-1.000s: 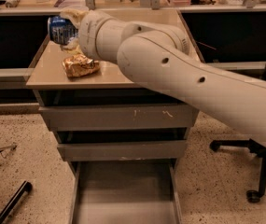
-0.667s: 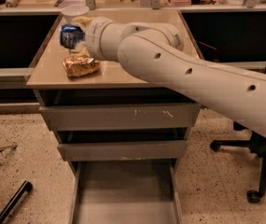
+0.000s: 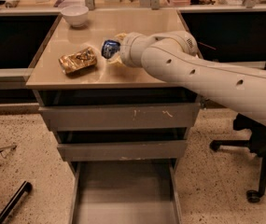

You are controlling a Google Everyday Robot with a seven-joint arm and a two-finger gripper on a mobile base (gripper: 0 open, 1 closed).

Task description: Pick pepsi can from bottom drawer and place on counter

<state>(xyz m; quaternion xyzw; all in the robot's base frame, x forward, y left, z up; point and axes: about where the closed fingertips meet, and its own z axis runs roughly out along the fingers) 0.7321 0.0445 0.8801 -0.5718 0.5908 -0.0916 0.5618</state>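
Observation:
The blue pepsi can (image 3: 109,48) is held at the end of my arm, tilted, just above the beige counter (image 3: 137,27) near its middle. My gripper (image 3: 115,52) is mostly hidden behind the white wrist, and it is closed around the can. The bottom drawer (image 3: 123,195) is pulled out below, and its grey floor shows nothing in it.
A crinkled golden-brown snack bag (image 3: 78,59) lies on the counter just left of the can. A white bowl (image 3: 74,15) stands at the counter's back left. Two shallower drawers (image 3: 121,117) are above the open one. An office chair base (image 3: 256,171) stands at the right.
My arm has moved the can right and down, from the counter's back left to its middle, closer to the surface. The white bowl, which the arm hid earlier, now shows.

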